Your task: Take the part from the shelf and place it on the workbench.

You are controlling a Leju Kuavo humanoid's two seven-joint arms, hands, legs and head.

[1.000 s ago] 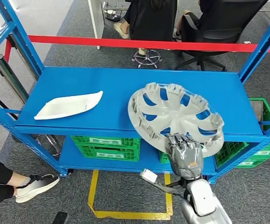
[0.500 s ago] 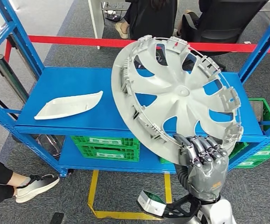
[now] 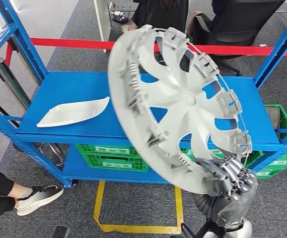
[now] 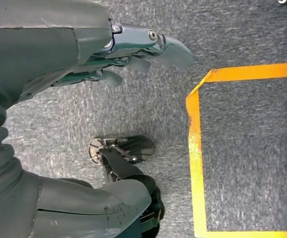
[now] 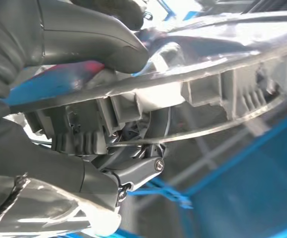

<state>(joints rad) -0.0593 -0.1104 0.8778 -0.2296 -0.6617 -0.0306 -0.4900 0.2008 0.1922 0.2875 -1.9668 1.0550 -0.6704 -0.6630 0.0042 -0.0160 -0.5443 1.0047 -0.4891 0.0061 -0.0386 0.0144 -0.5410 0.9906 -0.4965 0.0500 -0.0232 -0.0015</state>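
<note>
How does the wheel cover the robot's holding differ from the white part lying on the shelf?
The wheel cover is round, grey and spoked with openings; the white part is long, narrow and solid. The wheel cover is lifted and tilted, gripped at its rim by the right hand; the white part lies flat on the blue shelf.

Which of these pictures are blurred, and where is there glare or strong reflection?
Head view: the wheel cover is smeared by motion blur, while the blue shelf behind stays sharp. Right wrist view: soft overall, with bright glare along the cover's rim beside the right hand. Left wrist view: sharp and evenly lit, the left hand over grey carpet.
</note>
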